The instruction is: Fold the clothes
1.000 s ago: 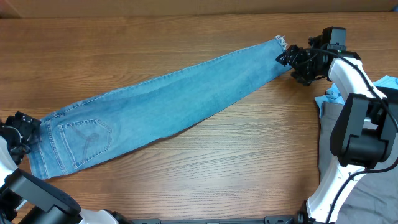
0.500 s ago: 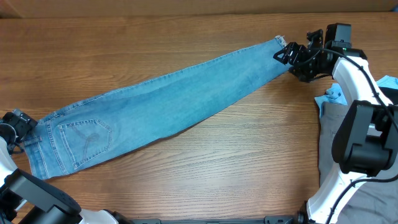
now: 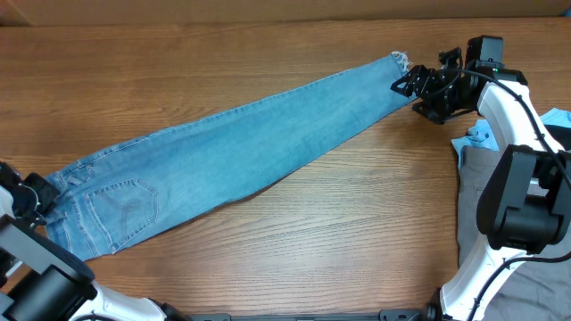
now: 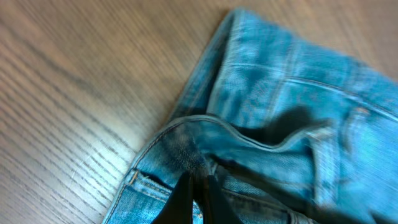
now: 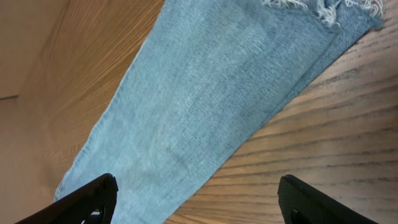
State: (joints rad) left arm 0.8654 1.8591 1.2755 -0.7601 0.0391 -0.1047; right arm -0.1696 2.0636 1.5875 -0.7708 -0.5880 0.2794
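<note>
The clothes, a pair of light blue denim jeans (image 3: pixel 241 143), lie folded lengthwise and stretched diagonally across the wooden table, waist at the front left and frayed hem (image 3: pixel 400 61) at the back right. My left gripper (image 3: pixel 36 192) is shut on the bunched waistband (image 4: pixel 186 134), its black fingers (image 4: pixel 183 199) pinched together on the denim. A stitched back pocket (image 3: pixel 125 201) shows beside it. My right gripper (image 3: pixel 410 82) stands open just right of the hem. In the right wrist view its gap (image 5: pixel 196 202) spans the leg's edge (image 5: pixel 217 87) and bare wood.
Grey trousers (image 3: pixel 477 201) lie at the right edge of the table, under the right arm (image 3: pixel 517 178). A pale blue garment (image 3: pixel 473 138) lies beside them. A cardboard wall (image 3: pixel 268 9) runs along the back.
My left gripper has shut on the waistband and drawn the waist end slightly toward the front. The right gripper has risen a little and stays open.
</note>
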